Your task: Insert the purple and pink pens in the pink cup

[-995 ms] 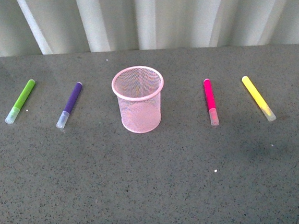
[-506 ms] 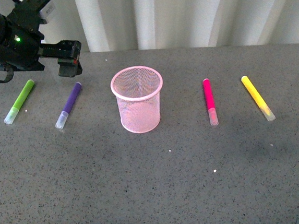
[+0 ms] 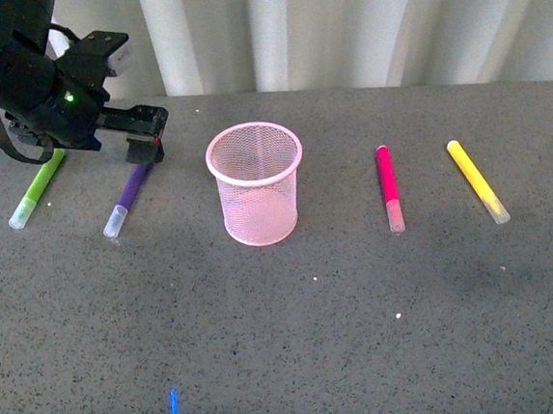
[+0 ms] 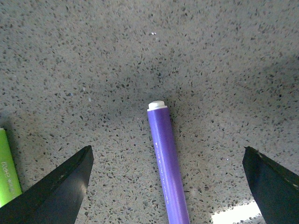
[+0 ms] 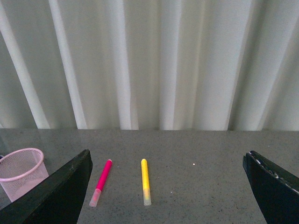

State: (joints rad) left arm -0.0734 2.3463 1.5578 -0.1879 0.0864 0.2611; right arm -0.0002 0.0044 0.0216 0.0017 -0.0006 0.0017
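Purple pen (image 3: 124, 203), a short thick dark purple marker with a clear cap, is lying flat on the grey speckled table (image 3: 290, 361), left of the light pink wire-mesh cup (image 3: 257, 209) and apart from it, with its cap pointing toward the robot. The black left gripper (image 3: 147, 146) is hanging over the pen's far, uncapped end. In the left wrist view its jaws are standing wide apart, one on either side of the barrel, neither touching it. The pink pen (image 3: 389, 185), a magenta marker with a clear cap, is lying right of the cup, which is standing upright between the two. A lime green marker (image 3: 36, 189) is lying left of the purple pen, and a yellow marker (image 3: 477, 181) right of the pink one. The right gripper (image 5: 167, 157) is showing only in its own wrist view, jaws spread wide and holding nothing, facing a white pleated curtain (image 5: 149, 65).
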